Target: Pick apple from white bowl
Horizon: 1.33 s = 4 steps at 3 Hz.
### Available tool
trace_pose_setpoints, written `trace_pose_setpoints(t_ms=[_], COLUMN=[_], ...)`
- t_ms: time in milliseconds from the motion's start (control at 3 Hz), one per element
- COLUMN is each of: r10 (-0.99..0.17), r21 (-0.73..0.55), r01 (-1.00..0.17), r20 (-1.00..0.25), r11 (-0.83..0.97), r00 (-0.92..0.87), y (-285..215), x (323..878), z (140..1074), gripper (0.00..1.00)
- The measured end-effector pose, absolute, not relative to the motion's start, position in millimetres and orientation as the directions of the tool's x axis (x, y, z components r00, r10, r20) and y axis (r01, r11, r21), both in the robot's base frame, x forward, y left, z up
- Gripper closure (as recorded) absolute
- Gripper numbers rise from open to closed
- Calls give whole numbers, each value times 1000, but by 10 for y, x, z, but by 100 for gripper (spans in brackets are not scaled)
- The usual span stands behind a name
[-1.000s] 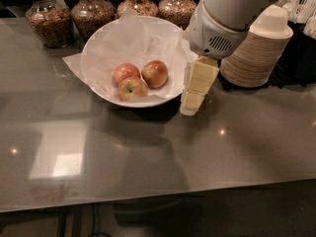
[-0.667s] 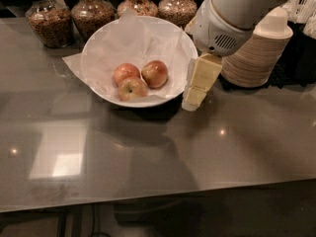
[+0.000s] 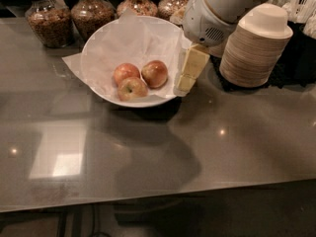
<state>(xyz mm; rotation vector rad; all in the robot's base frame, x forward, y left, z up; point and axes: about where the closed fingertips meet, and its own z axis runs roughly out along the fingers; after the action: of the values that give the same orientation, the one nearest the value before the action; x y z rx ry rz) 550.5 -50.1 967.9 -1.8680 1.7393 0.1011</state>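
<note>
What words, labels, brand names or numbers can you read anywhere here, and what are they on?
None: no text can be read anywhere in this view.
The glass jars at the back show no label.
The stack of paper bowls and the white bowl are unmarked.
The red apple shows no sticker.
The gripper, just right of the white bowl's rim, shows no lettering.

Cream gripper (image 3: 183,84), upper right of centre, slanting down-left from the bulky white wrist (image 3: 210,14)
</note>
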Motion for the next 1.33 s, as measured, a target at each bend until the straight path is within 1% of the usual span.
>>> trace_pose_setpoints(t_ms=[333, 667, 1000, 1333], r10=[-864, -848, -841, -841], r21=[-372, -382, -381, -370], r01=[-928, -924, -923, -927], r20=[-463, -478, -483, -480], r11=[-14, -36, -49, -66], r00=[198, 230, 244, 251], y=[-451, -424, -412, -397], x=[5682, 5831, 5932, 6081], z=[9643, 9566, 9475, 9294], gripper=[8, 9, 16, 32])
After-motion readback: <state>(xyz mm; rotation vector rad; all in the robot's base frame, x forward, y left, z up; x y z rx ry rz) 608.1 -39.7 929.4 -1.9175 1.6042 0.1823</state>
